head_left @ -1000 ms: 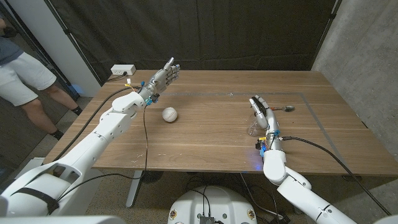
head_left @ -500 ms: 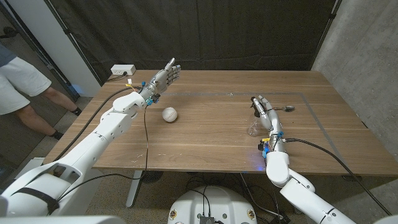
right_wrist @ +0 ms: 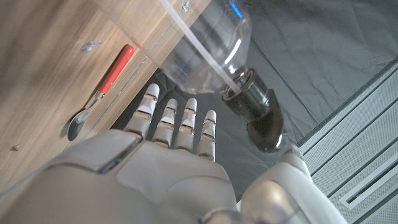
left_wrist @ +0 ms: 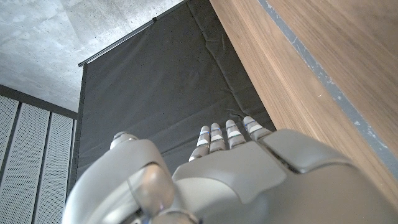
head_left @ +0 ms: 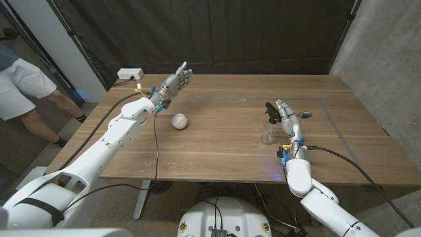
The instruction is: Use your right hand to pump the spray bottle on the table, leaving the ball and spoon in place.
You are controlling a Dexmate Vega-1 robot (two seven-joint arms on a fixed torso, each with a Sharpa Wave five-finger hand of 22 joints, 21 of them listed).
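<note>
To the left of my left fingers [head_left: 182, 74], near the table's [head_left: 217, 145] far corner, sits a white power strip [head_left: 129, 74]. A black curtain [head_left: 217, 33] hangs behind the table, well beyond both my sets of fingers. Off to my left stands a person [head_left: 26, 79] in light shorts.

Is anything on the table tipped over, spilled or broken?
Nothing stands out. The clear plastic spray bottle stands upright beside the right hand, the white ball sits still, and the red-handled metal spoon lies flat. No spill shows.
</note>
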